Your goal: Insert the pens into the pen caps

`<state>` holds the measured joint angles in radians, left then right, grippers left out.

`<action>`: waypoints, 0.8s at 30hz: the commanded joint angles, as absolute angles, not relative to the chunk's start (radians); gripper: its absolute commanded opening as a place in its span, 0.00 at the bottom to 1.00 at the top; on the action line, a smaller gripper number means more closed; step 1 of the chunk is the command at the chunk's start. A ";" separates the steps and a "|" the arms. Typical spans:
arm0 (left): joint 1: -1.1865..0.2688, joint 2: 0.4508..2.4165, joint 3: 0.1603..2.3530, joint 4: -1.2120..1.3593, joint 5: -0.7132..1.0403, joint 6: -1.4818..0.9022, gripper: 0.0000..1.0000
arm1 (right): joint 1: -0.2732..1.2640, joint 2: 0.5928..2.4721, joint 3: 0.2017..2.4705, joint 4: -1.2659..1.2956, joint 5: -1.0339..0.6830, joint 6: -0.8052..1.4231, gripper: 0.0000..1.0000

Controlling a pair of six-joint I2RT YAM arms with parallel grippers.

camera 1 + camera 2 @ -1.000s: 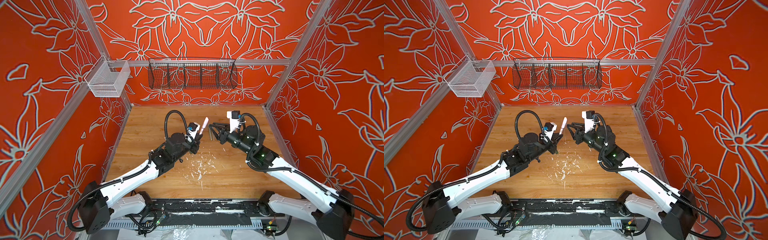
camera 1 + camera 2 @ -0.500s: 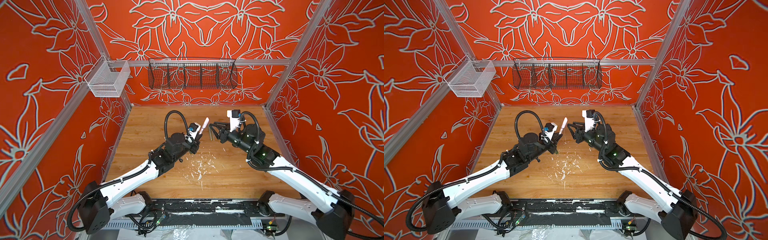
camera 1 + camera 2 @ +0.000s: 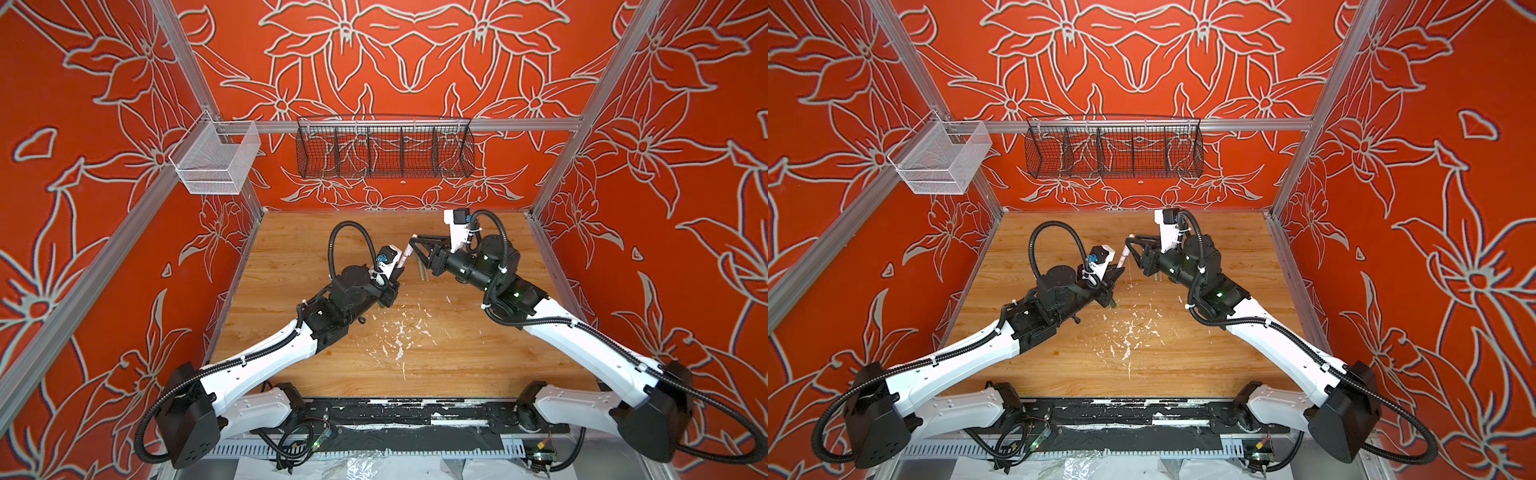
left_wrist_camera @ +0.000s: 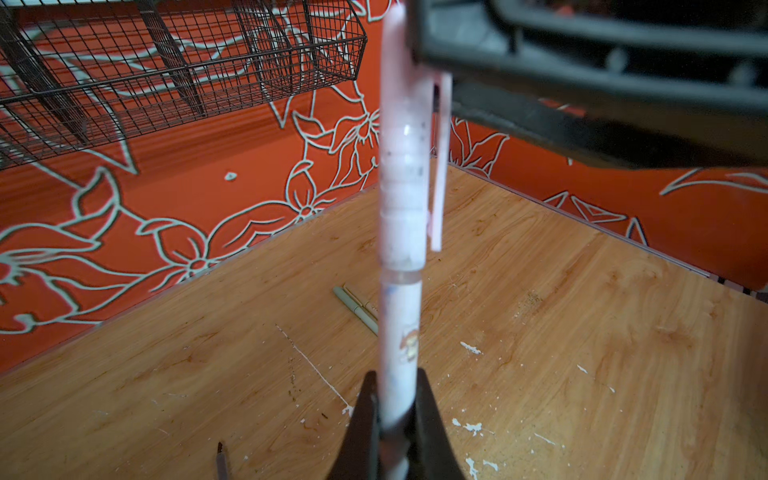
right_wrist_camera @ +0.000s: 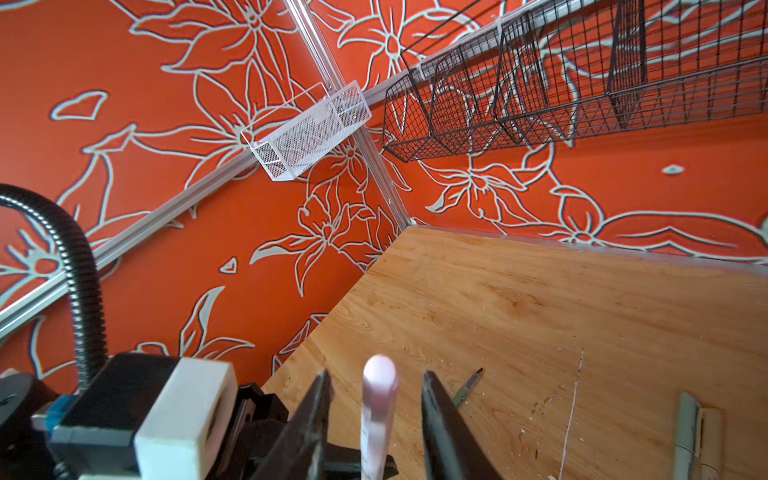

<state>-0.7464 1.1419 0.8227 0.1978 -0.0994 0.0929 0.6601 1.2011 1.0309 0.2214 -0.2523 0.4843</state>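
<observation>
Overall, flecked wooden tabletop, floral walls

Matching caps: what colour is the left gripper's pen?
Pale pink; the pen shows best in the left wrist view.

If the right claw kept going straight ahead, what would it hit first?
Most likely the pale pink pen, held by the left gripper: its rounded end sits between the right gripper's open fingers.
</observation>
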 commanded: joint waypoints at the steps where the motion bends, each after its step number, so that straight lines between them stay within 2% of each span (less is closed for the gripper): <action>1: -0.752 1.125 0.818 0.229 -0.081 0.097 0.00 | 0.649 1.214 1.068 0.247 -0.275 0.498 0.36; 10: -0.752 1.129 0.824 0.220 -0.057 0.087 0.00 | 0.642 1.270 1.103 0.254 -0.391 0.525 0.27; 17: -0.751 1.117 0.822 0.224 -0.061 0.069 0.00 | 0.642 1.292 1.066 0.288 -0.467 0.587 0.04; 19: -0.752 1.112 0.820 0.227 -0.060 0.062 0.00 | 0.643 1.293 1.046 0.299 -0.475 0.599 0.01; 24: -0.750 1.095 0.815 0.241 -0.060 0.043 0.00 | 0.660 1.305 1.004 0.345 -0.512 0.620 0.00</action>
